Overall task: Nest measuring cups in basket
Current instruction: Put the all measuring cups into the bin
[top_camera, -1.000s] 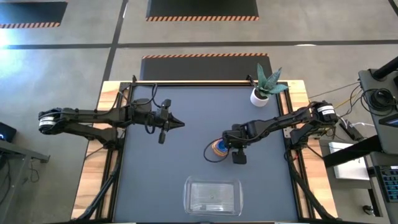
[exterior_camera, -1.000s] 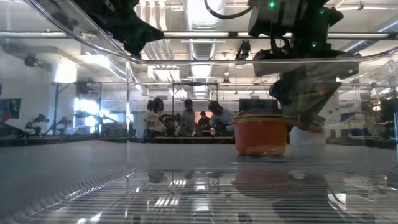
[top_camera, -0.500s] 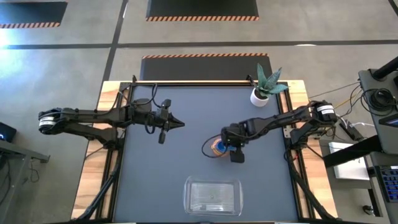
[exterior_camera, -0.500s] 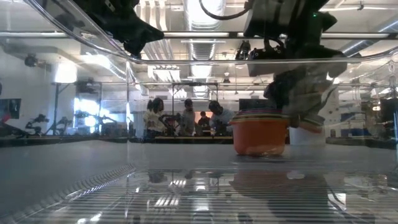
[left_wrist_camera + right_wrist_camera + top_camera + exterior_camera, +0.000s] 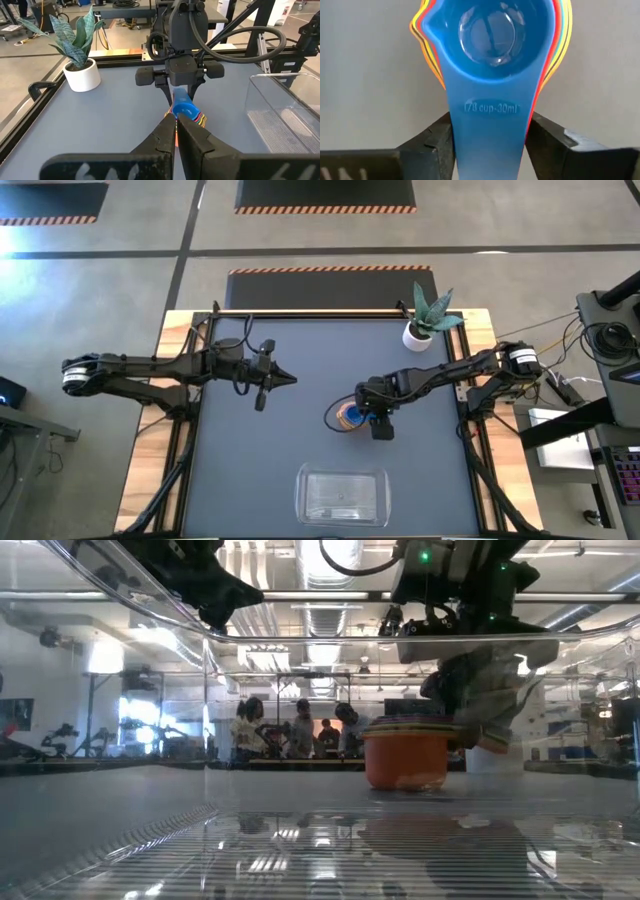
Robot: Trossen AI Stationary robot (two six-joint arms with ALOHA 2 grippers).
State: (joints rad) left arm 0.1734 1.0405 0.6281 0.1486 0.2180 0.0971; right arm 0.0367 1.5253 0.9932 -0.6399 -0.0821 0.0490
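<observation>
The measuring cups (image 5: 348,416) stand nested in one stack on the dark table's middle, the orange cup (image 5: 405,755) outermost and the blue cup (image 5: 490,35) on top. Their handles point toward the table's right. My right gripper (image 5: 372,418) comes down over those handles and is closing on them. My left gripper (image 5: 290,379) hangs shut above the table's left half, its tips (image 5: 176,125) pointing at the stack (image 5: 186,110), touching nothing. The clear basket (image 5: 342,495) rests on the table at the near edge. My right gripper is closing around the stacked handles, the blue handle (image 5: 490,125) uppermost, one finger (image 5: 437,137) by each long edge. The fingers slant steeply down from the table's right and lie across the handles. The stack stands upright with its base on the table.
A white pot with a spiky plant (image 5: 418,335) stands at the far right corner. The basket's clear wall (image 5: 280,115) is a little way off from the stack's near side. Bare dark table lies between the stack and my left gripper.
The stack of cups has slid a little toward the table's left, staying upright on the table, and my right gripper has shifted slightly the same way with it. My left arm has kept still.
</observation>
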